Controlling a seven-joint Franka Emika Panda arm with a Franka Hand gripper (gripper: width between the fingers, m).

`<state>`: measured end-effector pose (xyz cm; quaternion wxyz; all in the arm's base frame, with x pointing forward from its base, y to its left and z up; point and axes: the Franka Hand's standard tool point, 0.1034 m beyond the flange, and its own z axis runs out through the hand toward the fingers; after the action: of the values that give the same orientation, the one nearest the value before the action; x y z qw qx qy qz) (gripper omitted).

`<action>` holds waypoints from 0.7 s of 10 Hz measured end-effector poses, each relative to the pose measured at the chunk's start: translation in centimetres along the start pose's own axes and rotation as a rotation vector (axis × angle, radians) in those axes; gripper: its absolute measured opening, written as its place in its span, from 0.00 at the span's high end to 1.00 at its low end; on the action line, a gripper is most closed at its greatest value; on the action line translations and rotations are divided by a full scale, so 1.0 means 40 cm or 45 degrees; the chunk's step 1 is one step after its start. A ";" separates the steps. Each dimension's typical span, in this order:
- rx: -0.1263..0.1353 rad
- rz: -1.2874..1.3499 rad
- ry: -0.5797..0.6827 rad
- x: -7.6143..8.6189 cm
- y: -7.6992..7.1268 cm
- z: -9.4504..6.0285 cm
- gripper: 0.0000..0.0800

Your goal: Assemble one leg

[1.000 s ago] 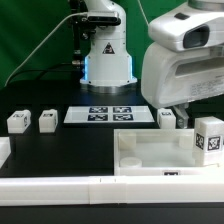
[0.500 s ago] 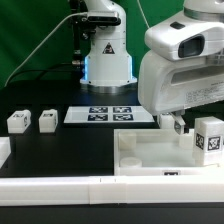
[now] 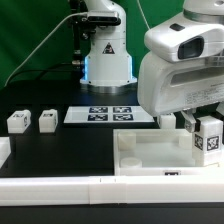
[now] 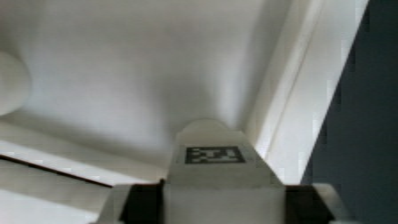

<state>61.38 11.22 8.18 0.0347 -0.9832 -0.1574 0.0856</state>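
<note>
A white leg (image 3: 208, 138) with a black-and-white tag stands upright in the right end of the large white tray-like piece (image 3: 150, 156). My gripper (image 3: 192, 122) is right beside it, partly hidden behind it. In the wrist view the leg (image 4: 217, 180) sits between both fingers (image 4: 143, 205), the dark pads pressed to its sides, over the tray's floor (image 4: 143, 90). Two more legs (image 3: 17, 122) (image 3: 46, 121) lie on the black table at the exterior view's left. Another leg (image 3: 166, 118) stands just behind the tray.
The marker board (image 3: 108, 113) lies at mid-table before the arm's base (image 3: 107, 55). A long white bar (image 3: 60, 190) lies along the front edge. A small white piece (image 3: 4, 152) sits at the exterior view's far left.
My gripper has closed on the upright leg in the tray. That leg has stayed in place.
</note>
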 end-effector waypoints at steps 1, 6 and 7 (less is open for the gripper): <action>0.005 0.050 0.000 0.000 -0.002 0.000 0.64; 0.036 0.517 -0.003 0.002 -0.017 0.001 0.63; 0.045 0.641 -0.006 0.003 -0.021 0.001 0.63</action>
<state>61.22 12.05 8.20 0.0293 -0.9905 0.0938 0.0965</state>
